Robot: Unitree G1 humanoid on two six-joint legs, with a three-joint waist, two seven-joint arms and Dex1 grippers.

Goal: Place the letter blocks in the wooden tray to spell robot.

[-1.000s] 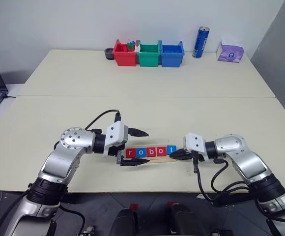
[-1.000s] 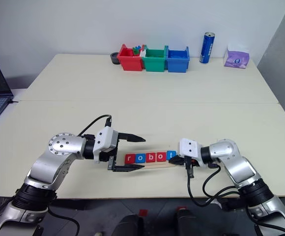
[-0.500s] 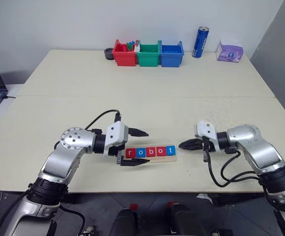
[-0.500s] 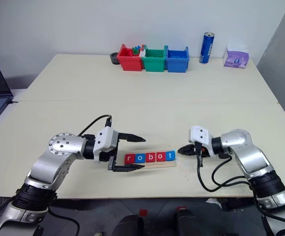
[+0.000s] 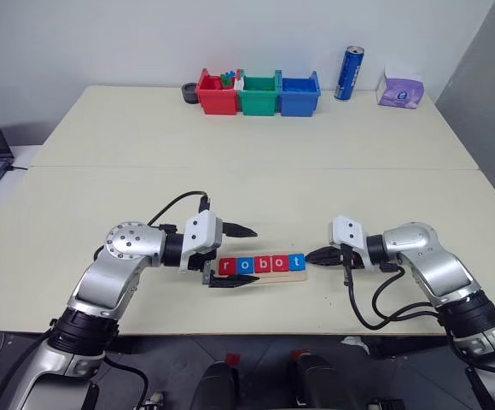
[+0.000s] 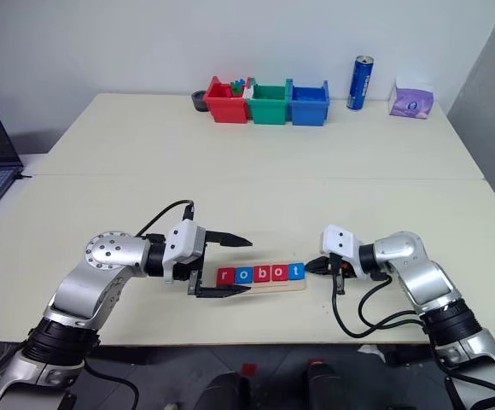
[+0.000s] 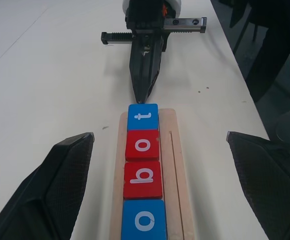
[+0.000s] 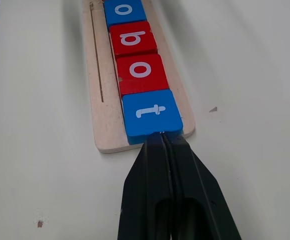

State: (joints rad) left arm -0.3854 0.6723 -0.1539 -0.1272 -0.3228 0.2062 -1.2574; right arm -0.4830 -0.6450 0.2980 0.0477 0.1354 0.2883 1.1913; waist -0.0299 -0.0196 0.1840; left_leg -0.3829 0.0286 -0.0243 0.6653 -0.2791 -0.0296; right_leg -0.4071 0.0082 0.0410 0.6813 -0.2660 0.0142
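On the near table edge, the left gripper (image 5: 233, 256) stands spread, fingers straddling the wooden tray's (image 5: 297, 275) left end. Its long axis runs left to right, the letter blocks (image 5: 261, 264) spelling robot. At its right end, the right gripper (image 8: 161, 141), pressed together, seems to touch the t block (image 8: 150, 114); the head views leave contact unclear.

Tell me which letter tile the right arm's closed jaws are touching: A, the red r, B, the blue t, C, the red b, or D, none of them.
B: the right gripper, jaws shut, presses its tip against the blue t tile at the end of the wooden tray.
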